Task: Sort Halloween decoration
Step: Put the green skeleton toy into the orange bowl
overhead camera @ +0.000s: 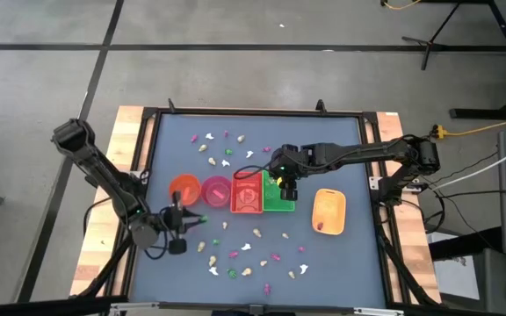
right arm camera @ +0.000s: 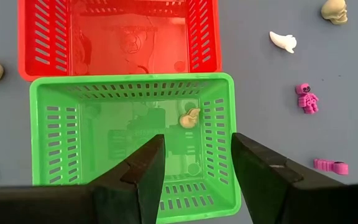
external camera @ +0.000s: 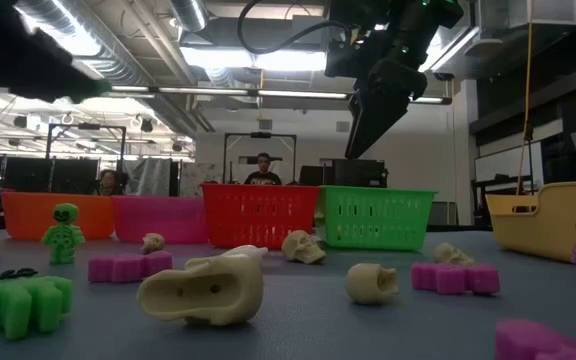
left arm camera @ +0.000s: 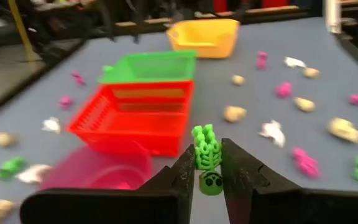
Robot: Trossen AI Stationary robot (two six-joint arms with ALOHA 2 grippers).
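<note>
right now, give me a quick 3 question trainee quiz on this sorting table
1. True or false: the left gripper is shut on a green skeleton.
2. Which basket is the right gripper above? A red, B green, C yellow.
3. Fill in: a small cream trinket lies in the ____ basket.

Key: 1 true. 2 B, its fingers open over the green basket, beside the red basket. 3 green.

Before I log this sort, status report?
Left gripper shut on green skeleton. Right gripper open above green basket, cream trinket inside. Nothing in the way.
</note>
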